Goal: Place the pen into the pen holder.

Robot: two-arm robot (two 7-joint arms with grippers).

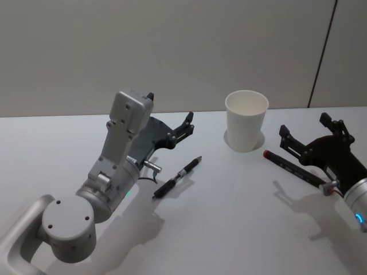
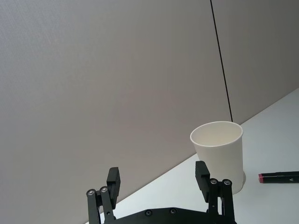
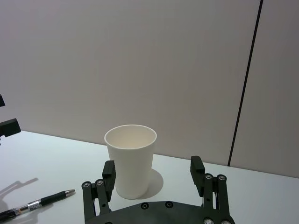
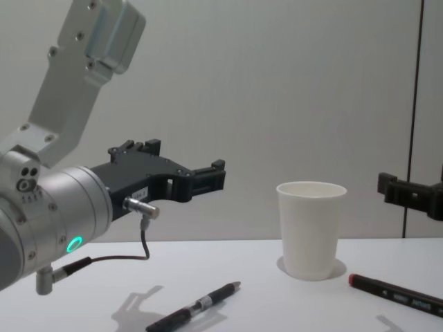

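White paper cup (image 1: 246, 122) stands upright mid-table, mouth up and unobstructed, so a drop-in from above looks workable. Black pen (image 1: 176, 177) lies flat on the table (image 1: 229, 223), well apart from the paper cup and nearest the left gripper (image 1: 170, 109), so probably the pick target. Left gripper hovers off the table beside it, fingers spread wide, touching nothing. Right gripper (image 1: 305, 126), above a red-capped marker (image 1: 292, 166), is likewise spread and empty.

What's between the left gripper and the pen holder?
Nothing: in the head view the table between the left gripper and the pen holder is bare. The black pen lies nearer the robot, off that line.
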